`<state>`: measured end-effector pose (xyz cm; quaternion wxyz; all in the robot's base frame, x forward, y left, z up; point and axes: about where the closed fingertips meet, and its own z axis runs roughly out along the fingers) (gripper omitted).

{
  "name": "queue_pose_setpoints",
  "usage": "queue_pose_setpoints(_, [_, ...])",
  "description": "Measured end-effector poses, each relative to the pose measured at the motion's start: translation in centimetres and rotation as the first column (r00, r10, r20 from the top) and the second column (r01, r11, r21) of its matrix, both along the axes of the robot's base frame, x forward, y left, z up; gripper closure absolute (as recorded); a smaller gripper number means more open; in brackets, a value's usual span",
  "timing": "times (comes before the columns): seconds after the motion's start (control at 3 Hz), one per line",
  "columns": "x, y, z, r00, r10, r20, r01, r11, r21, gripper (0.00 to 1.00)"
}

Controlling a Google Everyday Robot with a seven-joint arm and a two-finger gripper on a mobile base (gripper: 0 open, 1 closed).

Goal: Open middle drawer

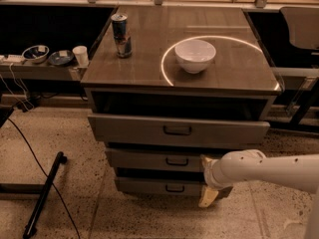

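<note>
Gripper (206,178) sits low at the cabinet front, about 5 o'clock in the frame. The white arm comes in from 3 o'clock. The gripper is spread wide and holds nothing, with its fingers stacked one above the other. Upper fingertip (204,159) is at the right end of the middle drawer's front; whether it touches, cannot tell. The lower one hangs down beside the lowest drawer (149,185).

Middle drawer (142,160) is the second of three, with a shallow flat front. It looks shut, set back under the top drawer (129,128), which juts forward.

Key relation: the dark centre handle (177,161) lies at roughly 10 o'clock from the gripper, near but clearly apart. Its long axis runs 9-to-3. The finger stack runs 12-to-6, which would suit straddling that bar.

Judgement:
- The reach is not yet made.
- The next move wants a shift toward 9 o'clock with a slight rise, then a pull out from the cabinet.
- The lowest drawer has a like handle straight below at 6 o'clock, easy to mistake.

Can (121,35) and white bowl (195,55) stand on top, clear of the work.
</note>
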<state>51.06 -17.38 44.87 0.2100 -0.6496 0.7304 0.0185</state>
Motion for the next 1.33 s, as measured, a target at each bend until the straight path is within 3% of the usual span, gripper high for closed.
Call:
queue_pose_setpoints(0.67, [5.6,-1.1,-1.9,0.9997,-0.022,0.014,0.022,1.0,0.022,0.0])
queue_pose_setpoints(1.33, [8.0,-1.8,-3.4,0.9982,-0.058,0.01,0.058,0.998,0.034,0.31])
